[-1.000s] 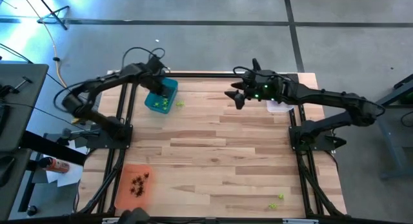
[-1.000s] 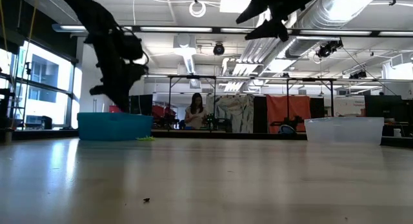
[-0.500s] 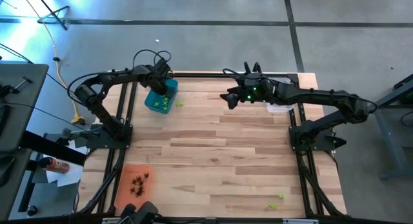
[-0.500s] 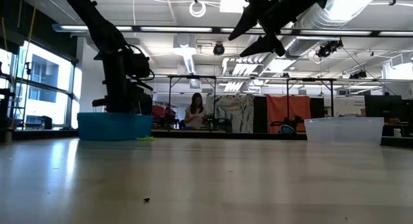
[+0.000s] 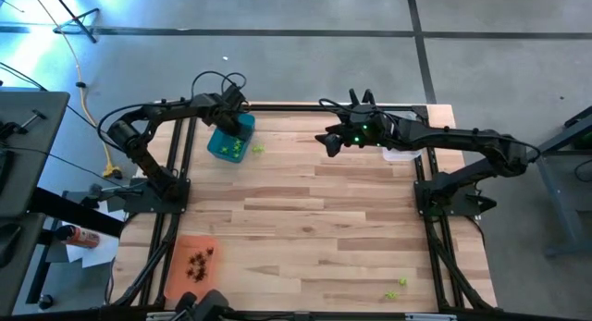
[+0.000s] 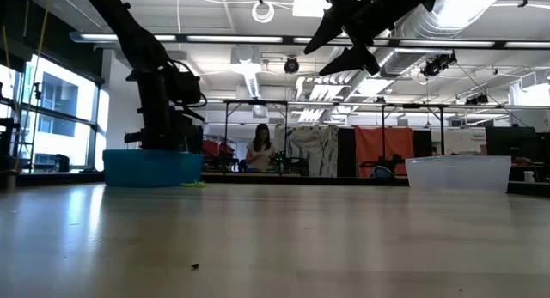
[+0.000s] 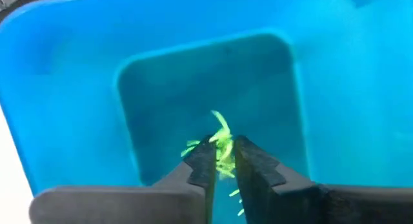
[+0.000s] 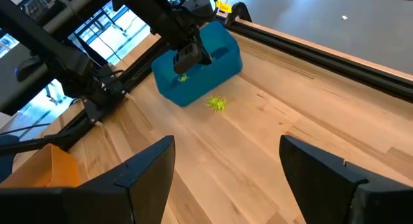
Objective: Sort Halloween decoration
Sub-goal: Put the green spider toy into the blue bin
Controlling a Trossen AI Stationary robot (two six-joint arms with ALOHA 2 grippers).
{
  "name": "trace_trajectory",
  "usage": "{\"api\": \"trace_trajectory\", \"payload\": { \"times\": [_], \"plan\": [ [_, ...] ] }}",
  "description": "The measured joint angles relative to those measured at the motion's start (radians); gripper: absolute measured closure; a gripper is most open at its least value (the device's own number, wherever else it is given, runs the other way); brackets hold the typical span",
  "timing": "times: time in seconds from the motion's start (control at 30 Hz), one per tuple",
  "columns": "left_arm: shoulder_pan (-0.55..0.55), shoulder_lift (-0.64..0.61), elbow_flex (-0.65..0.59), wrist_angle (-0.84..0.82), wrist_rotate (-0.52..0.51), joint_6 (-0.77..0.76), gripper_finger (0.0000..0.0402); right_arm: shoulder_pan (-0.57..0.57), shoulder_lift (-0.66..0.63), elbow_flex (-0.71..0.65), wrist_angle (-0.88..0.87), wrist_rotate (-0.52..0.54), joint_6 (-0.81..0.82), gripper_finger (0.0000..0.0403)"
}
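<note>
My left gripper [image 5: 231, 127] points down into the teal tray [image 5: 228, 143] at the table's far left, shut on a lime green spiky trinket [image 7: 222, 137]; the right wrist view shows it at that gripper's fingertips [image 8: 182, 76]. More lime green trinkets [image 5: 235, 151] lie in the tray. One lime green trinket [image 8: 217, 103] lies on the table beside the tray. My right gripper [image 5: 326, 139] hangs open, high above the far middle of the table, with nothing between its fingers [image 8: 148, 166]. My left gripper has the lime green trinket [image 7: 224, 153] between its two fingertips, which stand only a narrow gap apart. The fingers come from above, pointing down into the teal tray. The trinket's spikes stick out past the tips, above the tray's floor [image 7: 168, 95].
An orange tray [image 5: 180, 275] with dark trinkets [image 5: 199, 262] sits at the near left. A clear tray [image 6: 460, 172] stands at the far right. Two lime green trinkets [image 5: 398, 286] lie near the front right edge. A person sits in the room beyond the table.
My left gripper has gone down into the teal tray and tipped more steeply, and is still moving slowly. My right gripper has sunk a little and shifted toward the table's left, rolling somewhat, and stays open.
</note>
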Motion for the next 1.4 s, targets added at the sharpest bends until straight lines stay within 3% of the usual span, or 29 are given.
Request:
{"api": "trace_trajectory", "payload": {
  "times": [0.27, 0.53, 0.77, 0.97, 1.23, 1.4],
  "plan": [
    [-0.017, -0.045, 0.000, -0.010, 0.001, 0.001, 0.0280, 0.000, 0.000, 0.000, 0.000, 0.000, -0.017, 0.0130],
    [-0.017, -0.240, 0.045, -0.056, 0.002, 0.017, 0.0226, -0.001, -0.036, 0.000, 0.038, -0.004, -0.112, 0.0130],
    [-0.087, -0.461, 0.067, 0.034, 0.135, -0.053, 0.0218, -0.001, -0.138, 0.000, 0.013, -0.045, -0.193, 0.0130],
    [-0.247, -0.594, 0.066, 0.112, 0.203, -0.071, 0.0218, 0.000, -0.219, 0.000, -0.112, -0.190, -0.196, 0.0130],
    [-0.422, -0.631, 0.066, 0.255, 0.142, -0.034, 0.0218, -0.001, -0.247, 0.000, -0.168, -0.244, -0.202, 0.0130],
    [-0.457, -0.567, 0.095, 0.233, 0.018, -0.103, 0.0218, -0.001, -0.230, 0.000, -0.138, -0.204, -0.210, 0.0130]
  ]
}}
